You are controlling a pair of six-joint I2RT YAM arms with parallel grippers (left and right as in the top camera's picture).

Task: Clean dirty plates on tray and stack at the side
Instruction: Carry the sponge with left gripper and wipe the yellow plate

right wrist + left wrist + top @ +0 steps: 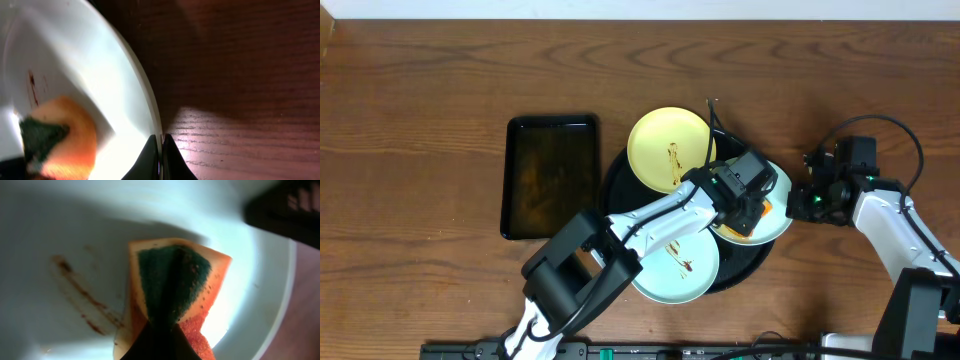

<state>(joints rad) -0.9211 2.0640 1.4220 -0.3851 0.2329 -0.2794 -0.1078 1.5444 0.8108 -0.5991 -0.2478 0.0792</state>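
Three plates lie on the round black tray [618, 190] in the middle of the overhead frame. The yellow plate [665, 140] sits at its upper left, the mint plate [665, 275] at its lower edge, and the whitish plate [778, 215] at its right, where the edge appears to jut past the tray's rim over the tabletop [440, 80]. The plates are round and lie flat, so none has a long axis. The brown streak [82, 297] on the whitish plate runs diagonally from upper left to lower right in the left wrist view. The left gripper [162, 342] pinches an orange sponge [172, 287] with a green scouring face. The sponge is folded along a line running up the frame and pressed against the plate's floor just right of the streak. The right gripper [161, 147] is nearly closed on the whitish plate's rim at the bottom of the right wrist view. One finger is on the plate side and the other is over the bare wood. A rectangular black tray [550, 178] lies left of the round one, with its long side running up the overhead frame.
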